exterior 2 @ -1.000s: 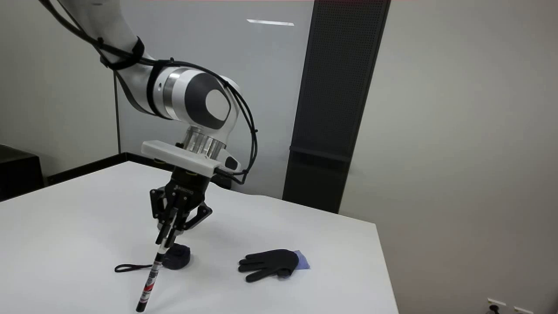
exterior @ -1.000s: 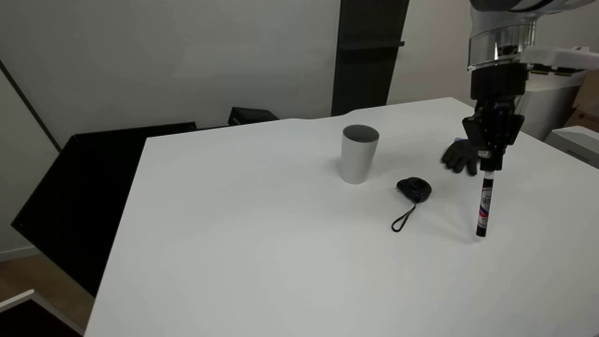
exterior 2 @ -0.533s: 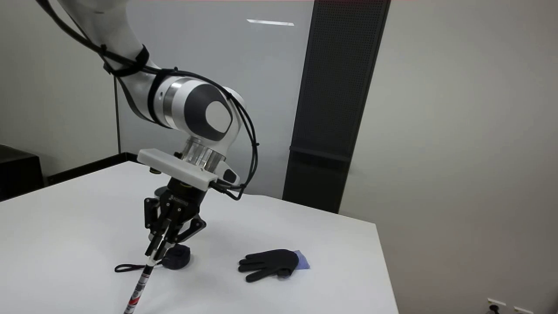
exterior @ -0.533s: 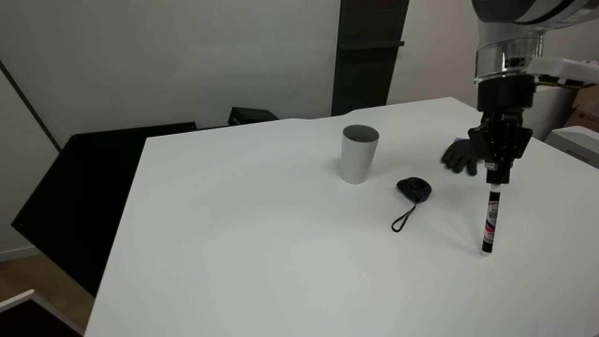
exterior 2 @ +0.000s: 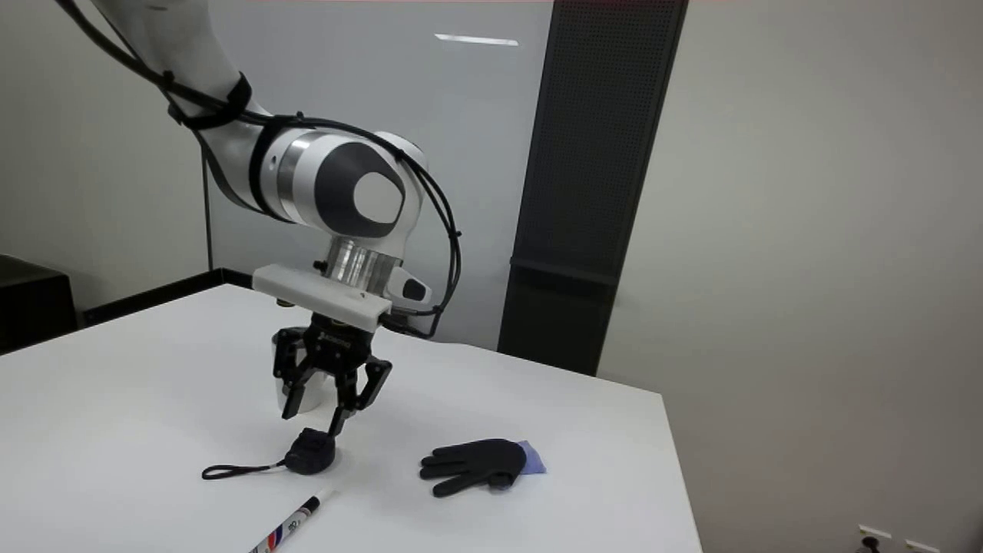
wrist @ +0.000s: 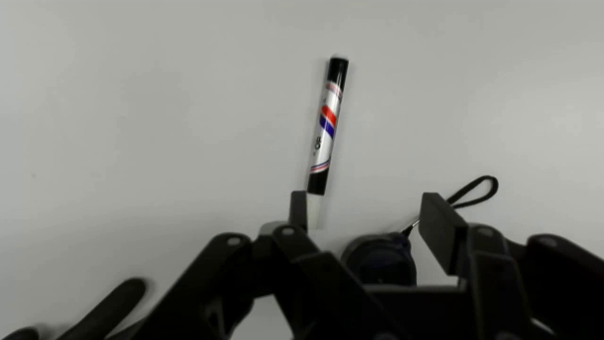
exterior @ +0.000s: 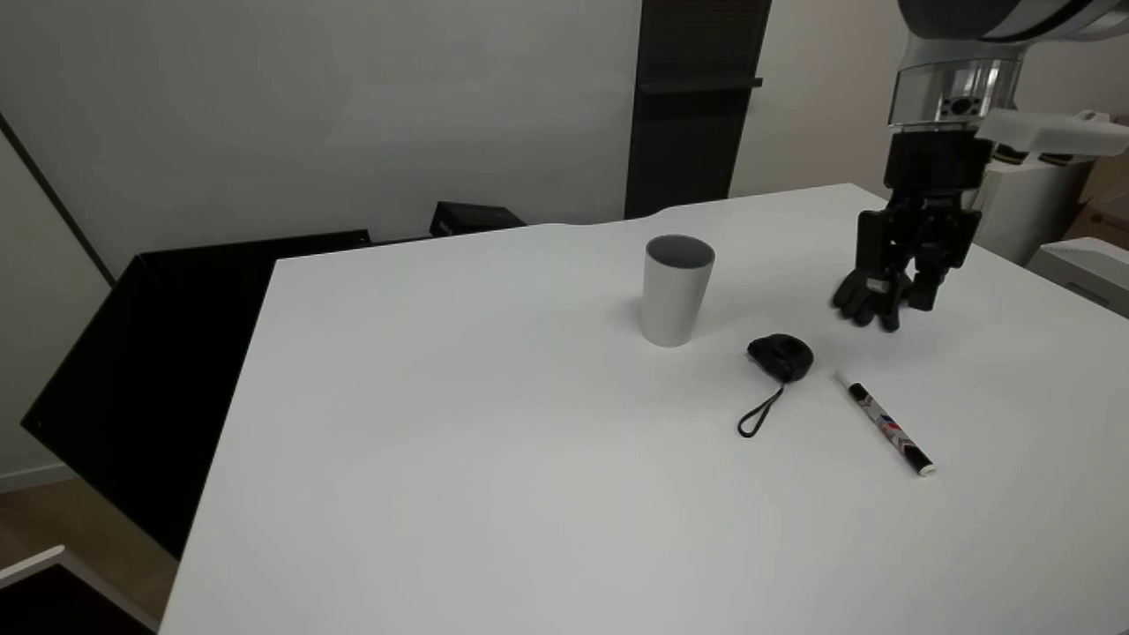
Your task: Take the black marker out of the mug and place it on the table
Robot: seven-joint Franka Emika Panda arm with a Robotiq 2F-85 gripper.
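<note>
Table [exterior: 494,423] holds marker [exterior: 889,429], spread claw [exterior 2: 312,423] apparently partly hiding mug [exterior 2: 313,393] in an exterior view.

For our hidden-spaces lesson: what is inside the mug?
Inside the mug, only the upper inner wall shows, in an exterior view; nothing pokes out. The bottom, and anything there, is hidden.
</note>
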